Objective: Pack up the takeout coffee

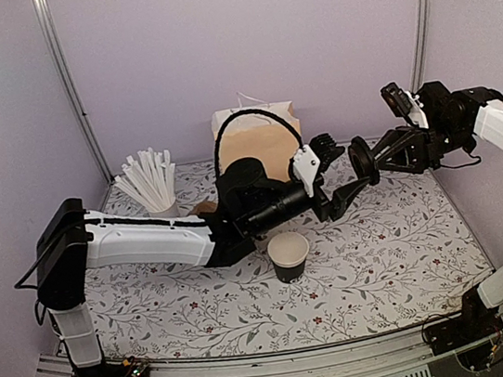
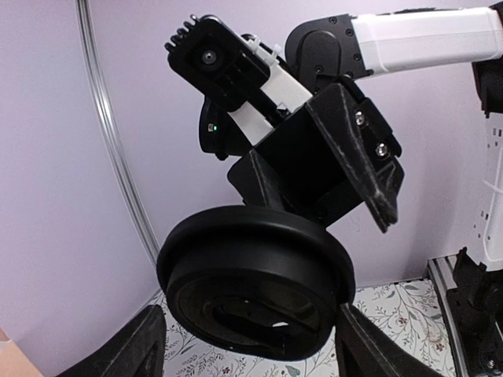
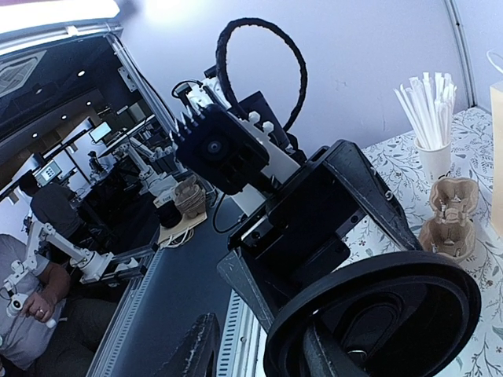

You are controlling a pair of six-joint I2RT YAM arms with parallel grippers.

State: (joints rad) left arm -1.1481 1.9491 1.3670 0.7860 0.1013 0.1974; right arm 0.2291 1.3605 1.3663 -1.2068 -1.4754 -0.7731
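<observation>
The right end effector grasped the lid [image 1: 363, 161] across its rim; the left end effector was open. The lid needed level seating on the cup [image 1: 289, 256].

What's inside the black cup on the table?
The black cup stands open; only its pale inner wall shows, with nothing seen in it. Its near rim hides the bottom. The lid is off, up in the air to its right.
</observation>
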